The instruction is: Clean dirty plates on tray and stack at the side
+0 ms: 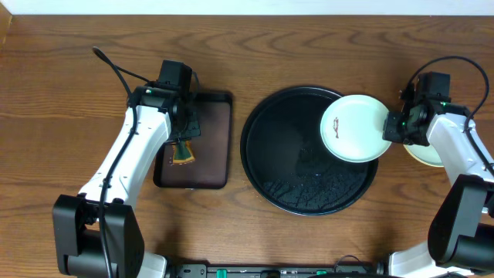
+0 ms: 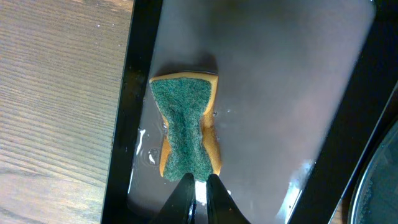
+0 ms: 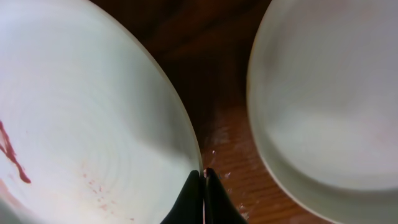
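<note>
Overhead: we have the smeared plate [image 1: 355, 127] over the right rim of the black tray [image 1: 255, 154].
Left wrist: left hand [image 2: 199, 183] hovers shut above the sponge [image 2: 186, 134]; we'd want a grip on it before scrubbing.
Right wrist: right hand [image 3: 203, 177] pinches the plate rim; hold steady.

A pale mint-white plate [image 1: 356, 130], streaked with a thin reddish-brown smear [image 1: 335, 126], overlaps the right rim of the round glossy black tray [image 1: 270, 166], its edge pinched in the right claw [image 3: 202, 177]. Just beside it, a pale yellow plate [image 1: 427, 156] lies on the tabletop [image 1: 77, 46].
</note>
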